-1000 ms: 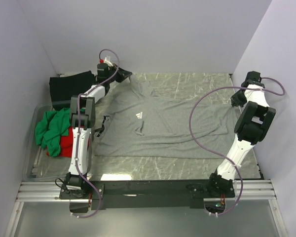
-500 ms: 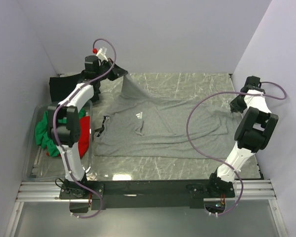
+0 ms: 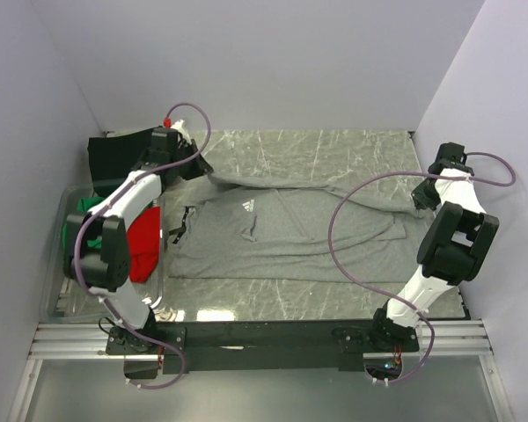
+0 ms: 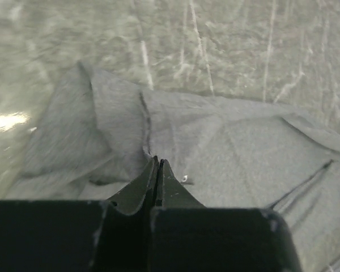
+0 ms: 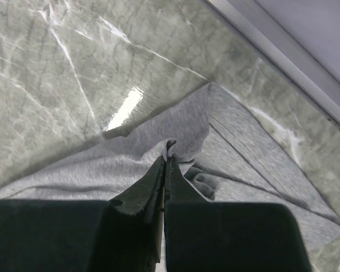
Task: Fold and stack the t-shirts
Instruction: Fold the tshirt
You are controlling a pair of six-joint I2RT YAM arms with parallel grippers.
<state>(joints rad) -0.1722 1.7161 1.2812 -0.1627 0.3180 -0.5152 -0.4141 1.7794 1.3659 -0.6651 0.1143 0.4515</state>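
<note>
Left claw [image 4: 157,163] and right claw [image 5: 165,161] each pinch a thin bunch of the grey shirt [image 3: 282,230] at its far edge. Either bunch could slip out, skewing the fold.

The heather-grey t-shirt [image 3: 290,224] is showing a fine speckled weave between the two pincers, with a small white chest logo [image 3: 247,206] and a dark inner collar [image 3: 183,224] nearer the left pincer [image 4: 157,167]. That pincer and the right pincer [image 5: 165,164] are both showing matt black. Beyond their tips the desk [image 3: 334,149] is gleaming grey-green marble with white veins. On the left pincer's outer side a black t-shirt [image 3: 119,158] is lying. Behind that pincer, a red t-shirt [image 3: 143,242] and a sliver of green t-shirt [image 3: 77,208] are peeking out. Mauve cables [image 3: 331,233] are looping above.
</note>
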